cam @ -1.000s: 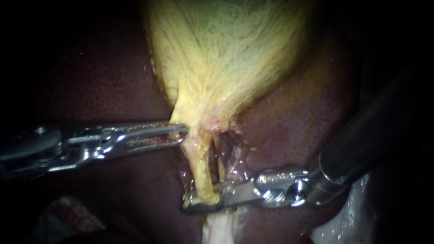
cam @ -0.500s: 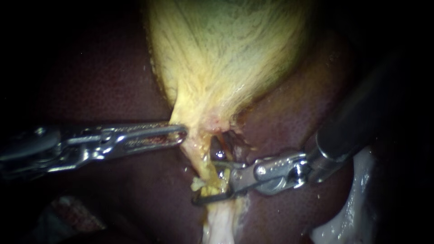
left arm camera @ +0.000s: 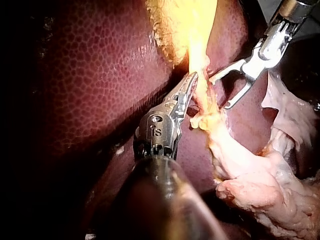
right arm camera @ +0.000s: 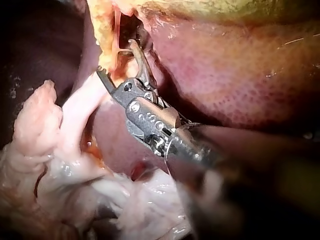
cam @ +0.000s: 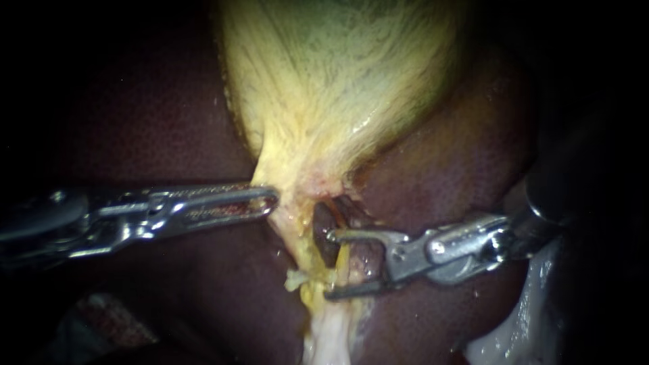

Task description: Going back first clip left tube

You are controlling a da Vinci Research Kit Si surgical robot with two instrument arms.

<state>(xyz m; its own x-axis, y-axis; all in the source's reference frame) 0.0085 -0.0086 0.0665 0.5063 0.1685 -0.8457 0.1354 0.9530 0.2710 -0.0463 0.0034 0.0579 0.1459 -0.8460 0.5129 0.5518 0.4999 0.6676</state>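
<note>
At the gallbladder's neck, low centre in the endoscope view, both instruments meet. The gallbladder point(cam: 338, 88) hangs pale yellow w/ dark red liver point(cam: 149, 122) either side. The left instrument point(cam: 272, 199) comes in level from the left. Its pincer is squeezed narrow, tip nipping the yellow edge of the gallbladder right where it tapers. The left wrist view agrees: left instrument point(left arm camera: 193, 80), pincer closed, tip pressed into the yellow strand.

The left tube point(cam: 301, 251) runs down from that neck as a yellow cord, starting just beside the left instrument's tip. It meets whitish fatty tissue point(cam: 328, 341) at the bottom. The right instrument point(cam: 328, 265) enters from the right, pincer spread wide & holding nothing. Both its tips sit just beside the left tube, on the tube's right (upper tip over a dark gap next to it); whether either tip touches, can't tell. A small yellowish bit shows inside the opening, maybe a 2nd tube, not sure. A clip on the left tube: can't make one out for certain.

In the right wrist view the right instrument point(right arm camera: 115, 57) has its pincer gaping. One half curves ahead alongside the yellow tube, the other splays off toward pale tissue. Pink-white fat lies beside & under its shaft.
</note>
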